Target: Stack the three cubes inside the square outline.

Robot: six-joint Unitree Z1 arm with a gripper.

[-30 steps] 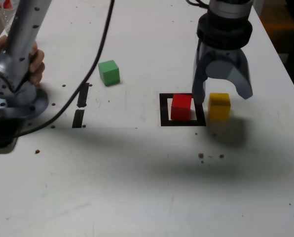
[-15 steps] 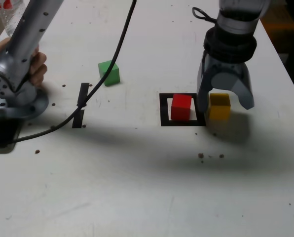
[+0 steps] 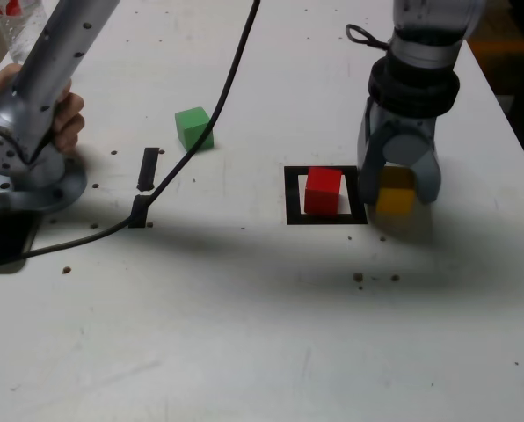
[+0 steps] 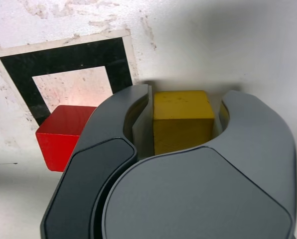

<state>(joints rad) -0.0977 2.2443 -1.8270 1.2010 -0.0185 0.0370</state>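
Note:
The yellow cube [image 3: 394, 201] rests on the white table just outside the square outline [image 3: 294, 197], on the exterior view's right. My gripper [image 3: 397, 192] has come down over it, and the jaws are closing around the cube, with a gap still at one finger. The wrist view shows the yellow cube [image 4: 181, 119] between my gripper's fingers. Inside the outline [image 4: 64, 57] stands the red cube [image 3: 323, 191] [image 4: 64, 134], close beside one finger. Farther back on the exterior view's left, the green cube [image 3: 193, 128] sits alone.
The arm's base [image 3: 33, 171] is at the exterior view's left, with a person's hand [image 3: 66, 119] on it. A black cable [image 3: 211, 114] hangs across the table. Two short black tape strips [image 3: 148, 169] [image 3: 139, 211] lie near the base. The table's right edge runs behind the gripper.
The gripper has dropped lower over the yellow cube and its jaws have partly closed from wide open around the cube. The cable has swung slightly to the right.

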